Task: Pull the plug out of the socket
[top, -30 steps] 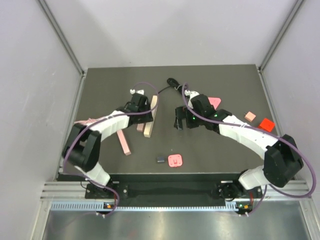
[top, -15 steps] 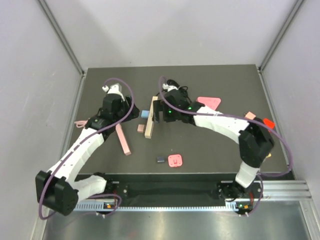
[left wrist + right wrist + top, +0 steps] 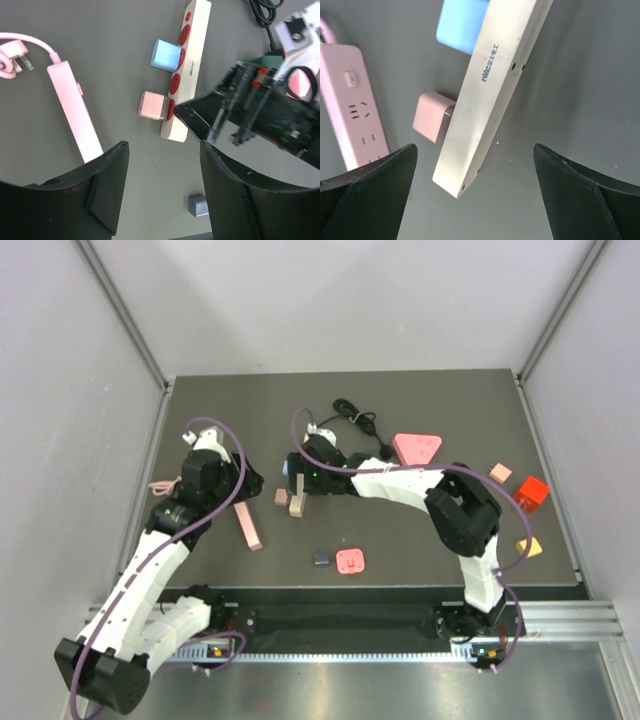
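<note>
The pink plug (image 3: 151, 105) sits in a socket near the lower end of the cream power strip (image 3: 187, 65), and a blue plug (image 3: 165, 54) sits further up the same strip. Both stick out toward the left of the frame, so I judge the strip is resting on its long edge with the red socket face turned left. In the top view the strip lies left of centre on the counter (image 3: 420, 530).

My right gripper (image 3: 474, 150) hangs over the strip's back with its jaws spread wide, one either side of the lower end, touching nothing that I can see. I read that as getting set to pin the strip so it does not come along with a plug. My left gripper (image 3: 162, 165) is further left, jaws parted and empty, facing the side the plugs must come out on. I cannot tell which plug is meant.

A pink power strip (image 3: 75, 112) lies near the plugs on their left, with its three-pin plug (image 3: 17, 57) at upper left, and it narrows the lane for the left gripper. A small grey cube (image 3: 198, 204) sits below the cream strip. The black cable (image 3: 355, 418) and pink triangle (image 3: 417, 447) lie upper right, well apart from the work.
</note>
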Robot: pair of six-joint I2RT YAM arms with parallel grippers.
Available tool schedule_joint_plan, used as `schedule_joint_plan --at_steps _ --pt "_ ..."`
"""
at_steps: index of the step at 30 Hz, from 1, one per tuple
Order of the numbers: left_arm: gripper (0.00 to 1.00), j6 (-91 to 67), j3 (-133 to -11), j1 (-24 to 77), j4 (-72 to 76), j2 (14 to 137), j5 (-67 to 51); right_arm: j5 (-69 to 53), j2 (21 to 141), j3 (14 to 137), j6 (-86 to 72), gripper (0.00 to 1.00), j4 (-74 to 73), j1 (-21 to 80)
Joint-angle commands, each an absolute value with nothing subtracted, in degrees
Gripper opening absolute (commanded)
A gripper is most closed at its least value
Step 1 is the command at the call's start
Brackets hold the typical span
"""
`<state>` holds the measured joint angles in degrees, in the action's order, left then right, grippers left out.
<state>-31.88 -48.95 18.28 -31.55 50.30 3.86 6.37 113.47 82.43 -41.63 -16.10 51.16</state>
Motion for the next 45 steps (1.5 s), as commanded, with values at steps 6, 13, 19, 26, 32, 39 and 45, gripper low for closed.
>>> schedule_joint_plan --at_steps 6,13,19,26,32,39,45 --pt "0.63 -33.0 -46.0 17.8 -32.4 47.9 3.1 9.6 118.9 87.4 -46.3 0.94 -13.6 52.6" --pt "0.63 -32.7 -45.4 17.8 -32.3 46.3 3.7 11.6 124.5 94.6 -46.8 0.88 -18.0 53.5" --pt "0.63 -32.0 -45.3 17.7 -33.2 45.7 4.0 12.9 126.9 96.6 -47.5 0.76 -19.1 53.8" --pt "0.63 -31.5 -46.4 17.7 -33.4 46.0 3.9 11.4 126.7 95.6 -46.1 0.59 -18.3 52.7" --pt "0.63 -32.0 -46.8 17.7 -32.9 46.2 1.8 4.3 122.5 88.3 -41.7 0.33 -10.5 49.9" --pt "0.63 -32.2 -47.1 17.5 -33.0 47.2 0.3 -5.9 118.6 82.4 -32.5 0.07 -3.0 46.8" --pt "0.63 -32.7 -46.0 17.4 -31.2 48.2 -5.1 -13.4 114.6 78.0 -30.5 0.00 -0.4 43.3"
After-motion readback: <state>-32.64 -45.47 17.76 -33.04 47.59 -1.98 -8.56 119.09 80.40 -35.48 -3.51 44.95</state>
